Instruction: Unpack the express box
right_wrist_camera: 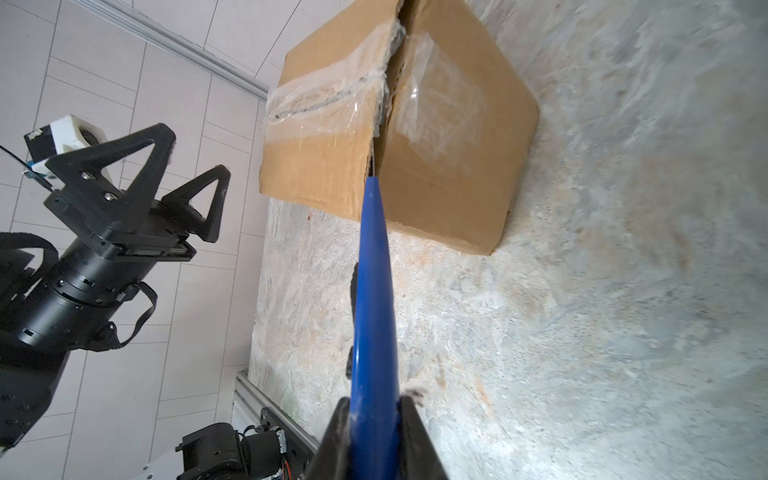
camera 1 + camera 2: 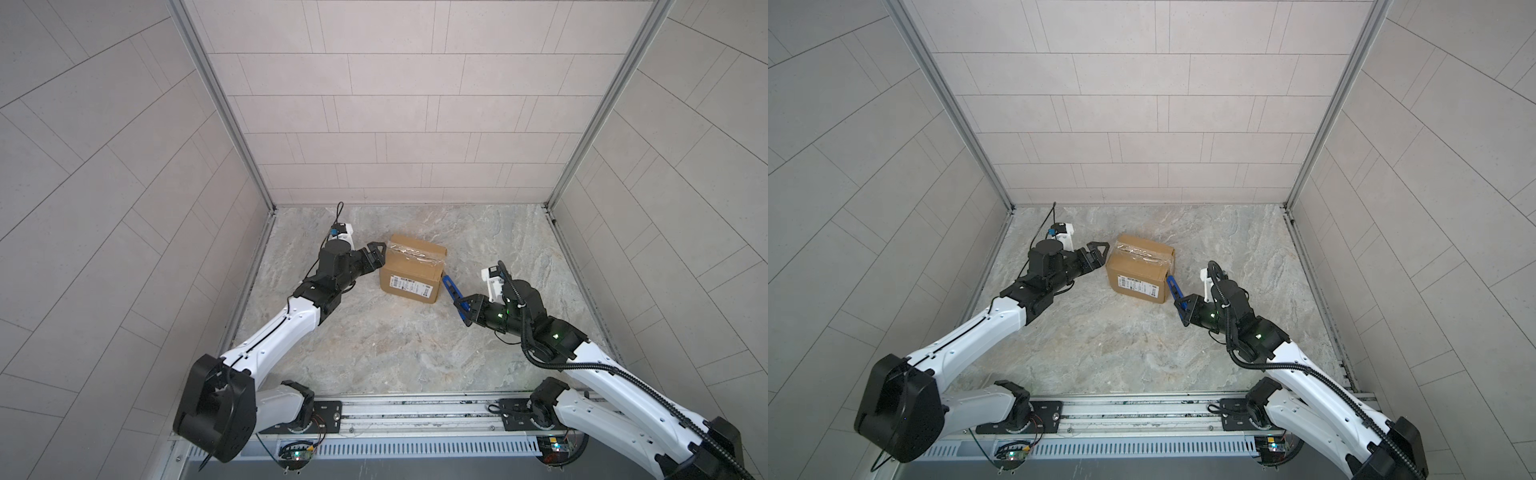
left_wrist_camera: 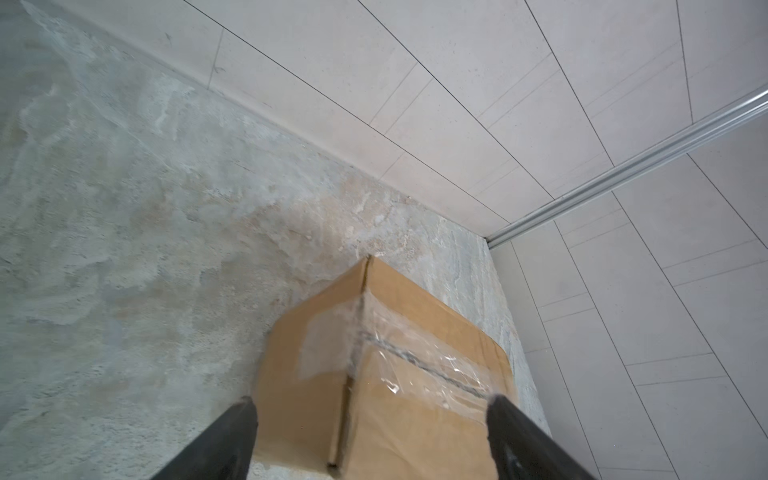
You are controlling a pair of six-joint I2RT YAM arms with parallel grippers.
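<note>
We judge the task to be at an early step: the express box is not yet open, its top flaps lie flat, and nothing has been taken out. It stands on the bench in the far half, about midway between the left and right edges. It is a plain brown carton with a printed label on the side facing the near edge and wrinkled clear tape along the top seam. In the right wrist view the tape looks torn where the seam runs down the end wall, and the seam gapes a little there. Our right hand is clamped on a blue tool, whose tip is at this end seam. Our left hand is just beside the opposite end of the box, with its fingers wide apart and holding nothing. What is left, we think, is to finish the cut, lift the flaps and remove the contents.
</note>
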